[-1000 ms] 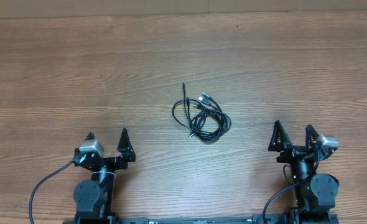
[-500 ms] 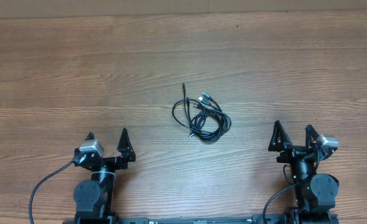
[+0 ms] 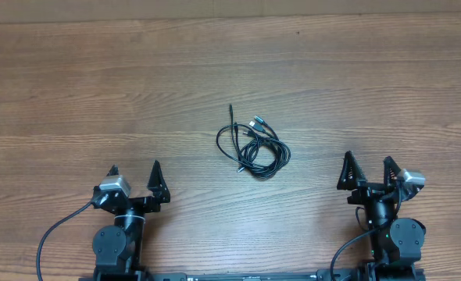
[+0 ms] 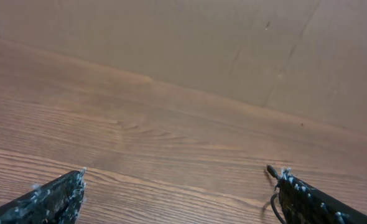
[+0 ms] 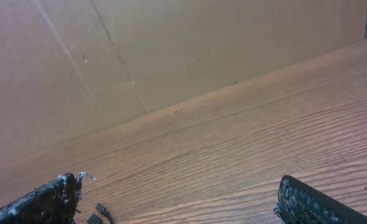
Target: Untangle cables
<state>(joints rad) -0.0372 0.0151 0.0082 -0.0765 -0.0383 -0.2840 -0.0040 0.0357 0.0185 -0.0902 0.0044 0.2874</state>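
Overhead, the loose tangle of thin black cables (image 3: 255, 147) lies mid-bench on the brown wooden bench (image 3: 74, 78), reachable by both arms, while the black left gripper (image 3: 134, 168) and black right gripper (image 3: 366, 160) sit wide open and empty by its near edge, apparently not yet started.

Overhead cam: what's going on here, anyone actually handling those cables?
Nothing is being handled. The cables lie in a tangled loose bundle near the middle of the wooden table, with silver-tipped plug ends showing at the top of the bundle. The left gripper and right gripper sit near the table's near edge, one on each side of the bundle, both open and empty. Untangling has not begun.
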